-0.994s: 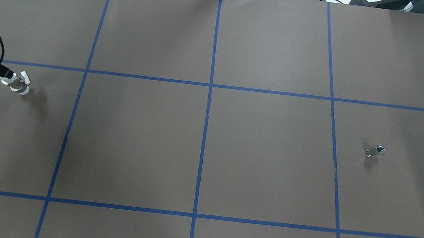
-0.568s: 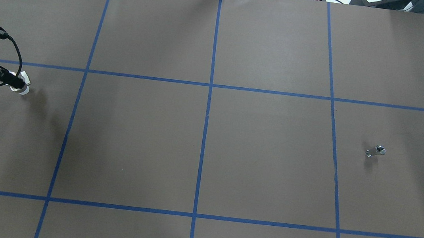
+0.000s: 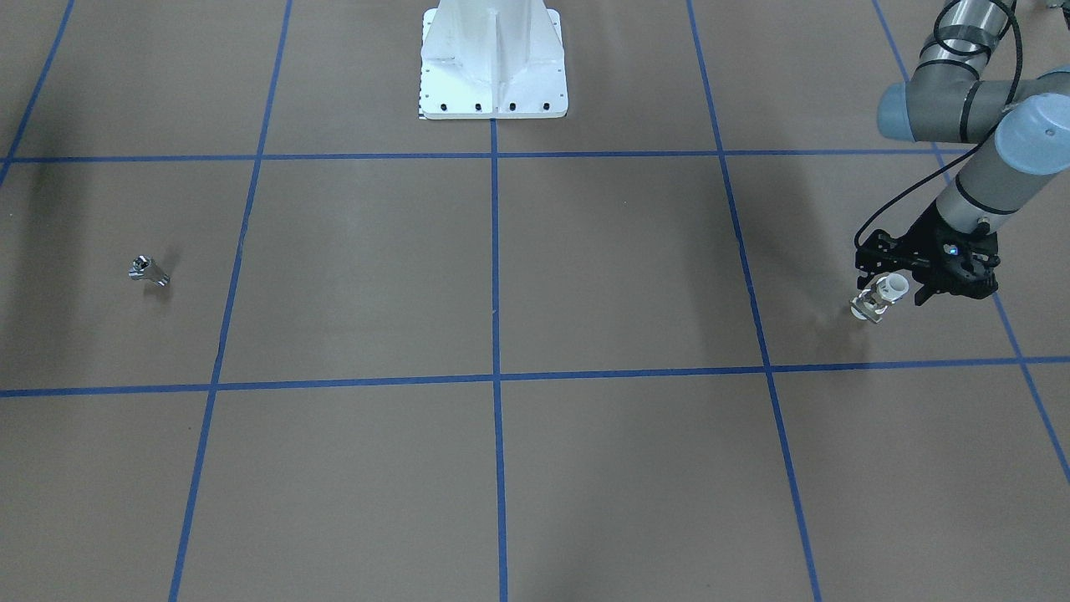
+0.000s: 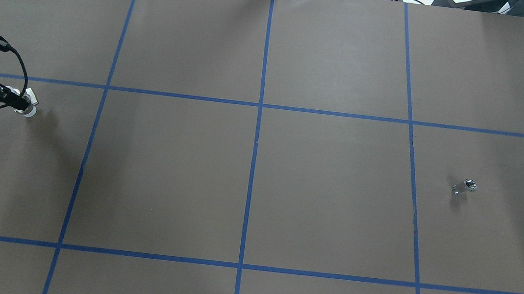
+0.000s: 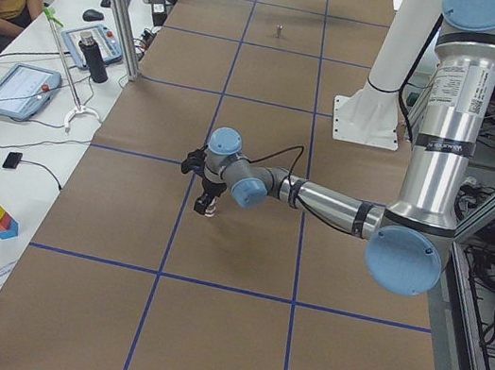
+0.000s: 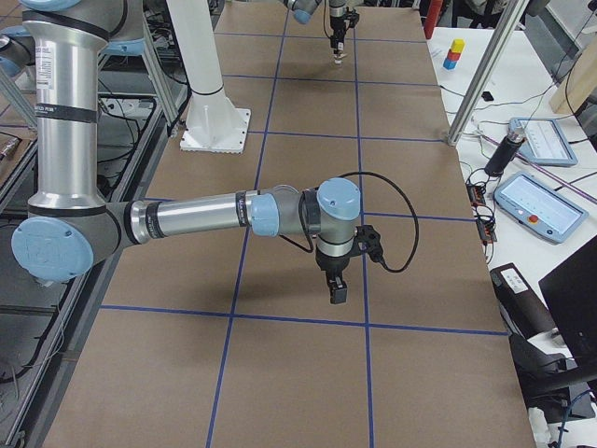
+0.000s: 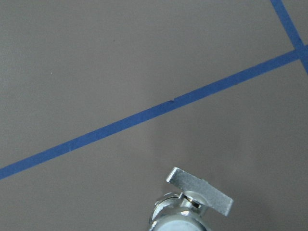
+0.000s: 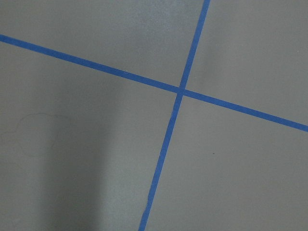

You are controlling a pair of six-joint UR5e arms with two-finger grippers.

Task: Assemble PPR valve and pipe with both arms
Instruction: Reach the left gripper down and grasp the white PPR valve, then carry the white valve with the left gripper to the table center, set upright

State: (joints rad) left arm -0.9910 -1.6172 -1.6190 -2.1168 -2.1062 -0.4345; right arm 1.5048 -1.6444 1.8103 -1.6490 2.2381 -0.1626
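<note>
A wide bench (image 4: 325, 198) is covered in brown paper and ruled into squares by blue tape. The left arm (image 3: 986, 176) reaches out to its own far side. The right arm (image 6: 187, 219) stretches high over the opposite end. The left fingers (image 4: 12, 98) straddle the valve (image 3: 878, 299), which appears to rest on the bench just beside a tape line; I cannot tell whether they pinch it. The right fingers (image 6: 336, 291) hang over bare paper (only a side view shows them, so I cannot tell how far open they are). The pipe piece (image 4: 464, 186) lies alone, well apart, towards the right end.

The valve looks small, rigid, dense and smooth, and likely to twist. It is better gripped by its body than by the lever. The wrist view crops it, and from overhead the fingers cover most of it.
</note>
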